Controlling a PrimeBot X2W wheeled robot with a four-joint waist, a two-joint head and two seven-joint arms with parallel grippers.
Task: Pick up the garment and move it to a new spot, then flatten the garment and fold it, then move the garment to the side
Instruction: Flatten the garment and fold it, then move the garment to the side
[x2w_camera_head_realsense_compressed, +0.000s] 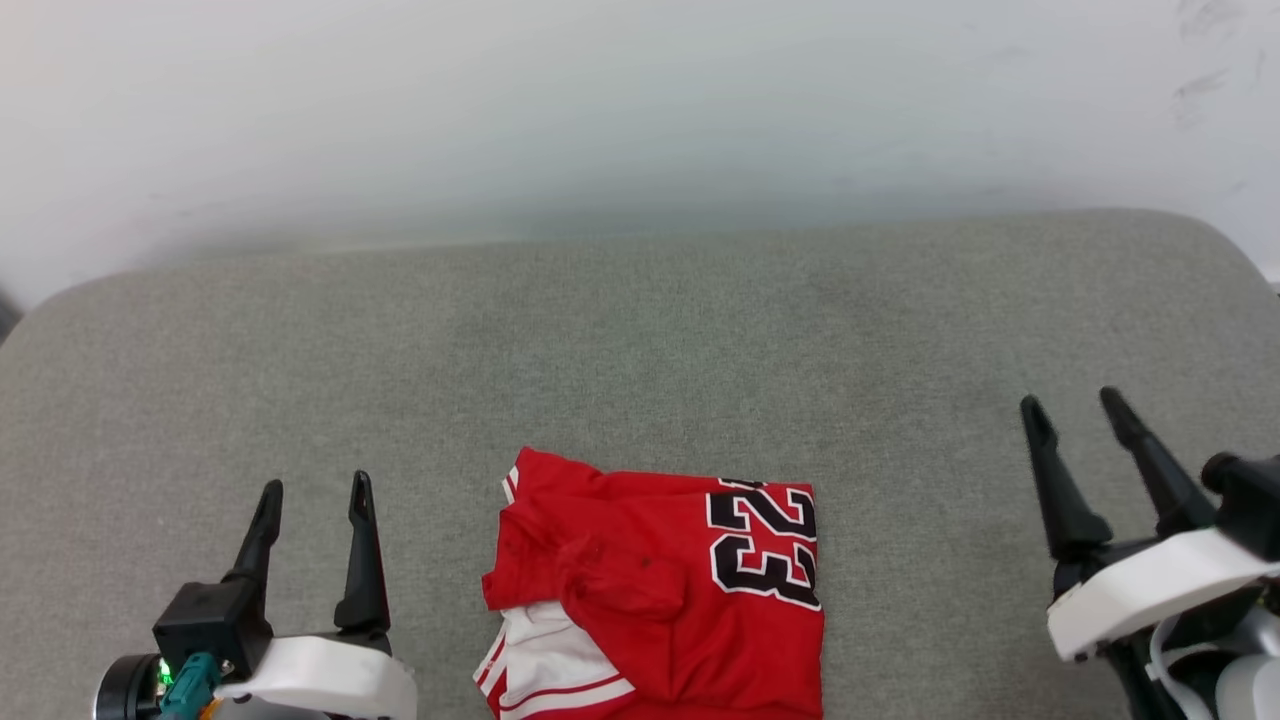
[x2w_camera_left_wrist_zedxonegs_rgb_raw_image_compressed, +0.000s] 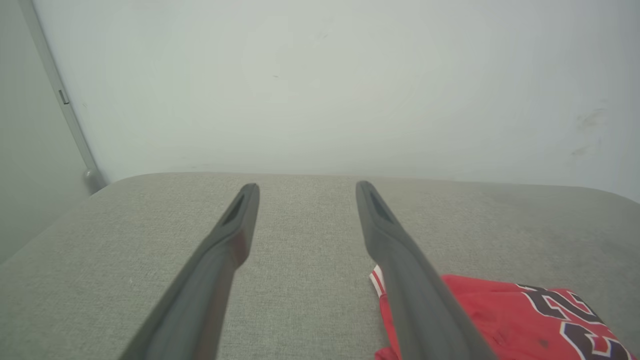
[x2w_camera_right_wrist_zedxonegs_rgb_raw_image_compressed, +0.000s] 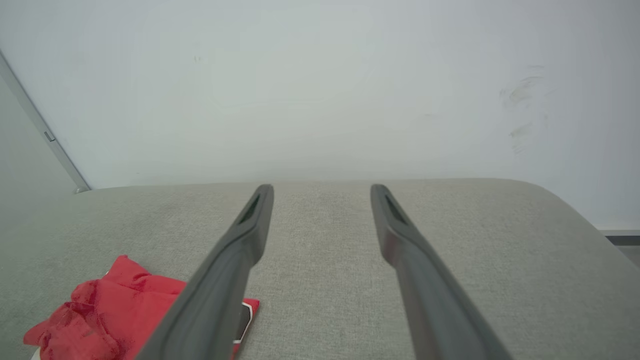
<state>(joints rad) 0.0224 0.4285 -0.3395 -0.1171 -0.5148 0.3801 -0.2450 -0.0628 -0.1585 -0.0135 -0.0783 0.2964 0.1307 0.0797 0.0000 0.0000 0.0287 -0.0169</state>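
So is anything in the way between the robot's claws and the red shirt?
Nothing visible is. Just grey cushion lies between the open left gripper, the open right gripper and the garment.

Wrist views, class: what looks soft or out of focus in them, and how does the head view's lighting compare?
Left wrist view: the fingers blur toward the bottom edge, while the garment stays fairly crisp. Right wrist view: the fingers are likewise soft near the lens. Head view: even, diffuse light, with no glare or hard shadows.
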